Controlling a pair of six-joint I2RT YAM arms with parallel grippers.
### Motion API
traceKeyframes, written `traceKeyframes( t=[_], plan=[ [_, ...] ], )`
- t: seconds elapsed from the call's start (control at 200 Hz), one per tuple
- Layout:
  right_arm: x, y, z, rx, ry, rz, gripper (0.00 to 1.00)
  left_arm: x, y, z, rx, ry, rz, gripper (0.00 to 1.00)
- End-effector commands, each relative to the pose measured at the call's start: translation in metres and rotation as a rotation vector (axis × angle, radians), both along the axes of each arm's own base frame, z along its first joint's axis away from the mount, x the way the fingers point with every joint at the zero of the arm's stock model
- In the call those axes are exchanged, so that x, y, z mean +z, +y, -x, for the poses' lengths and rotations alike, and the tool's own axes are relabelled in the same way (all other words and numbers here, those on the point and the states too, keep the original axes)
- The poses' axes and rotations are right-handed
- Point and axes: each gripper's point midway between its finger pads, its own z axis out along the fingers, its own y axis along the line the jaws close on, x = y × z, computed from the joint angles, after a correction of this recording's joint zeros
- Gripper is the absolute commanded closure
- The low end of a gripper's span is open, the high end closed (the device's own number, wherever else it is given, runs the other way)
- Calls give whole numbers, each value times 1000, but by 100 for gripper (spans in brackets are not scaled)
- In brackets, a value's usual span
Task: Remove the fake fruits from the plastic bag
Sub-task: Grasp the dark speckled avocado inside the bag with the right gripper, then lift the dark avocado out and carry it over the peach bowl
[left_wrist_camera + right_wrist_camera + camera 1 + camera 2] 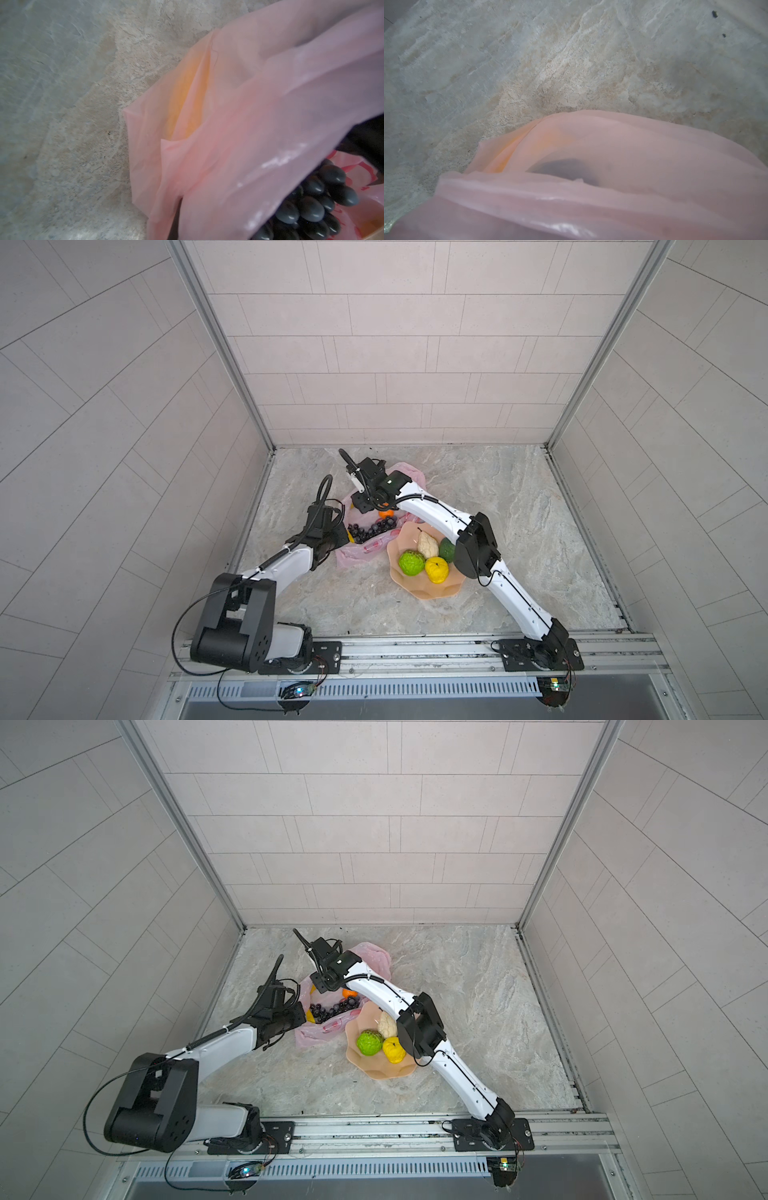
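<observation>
light was soft and even in both top views, edges bowed; wrist views blurred, white glare on the plastic bag (249, 128).

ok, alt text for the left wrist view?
A thin pink plastic bag fills the right side, lying on a grey marbled table. Dark grapes show at its open mouth, and a yellow-orange shape glows through the film.

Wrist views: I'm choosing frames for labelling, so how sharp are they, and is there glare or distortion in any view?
Left wrist view: plastic bag close and soft, white glare streaks on its film, grape bunch fairly crisp. Right wrist view: bag blurred in the foreground, tabletop sharper. Both top views: even light, faint shadows, wide-angle lens splaying the walls.
</observation>
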Motion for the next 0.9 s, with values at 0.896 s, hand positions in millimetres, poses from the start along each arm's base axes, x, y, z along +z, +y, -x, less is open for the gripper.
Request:
traceKeyframes(
  t=[0.896],
  plan=[
    [60,-132,165,82,87,75,49,6,8,1,28,-6,-45,97]
  ],
)
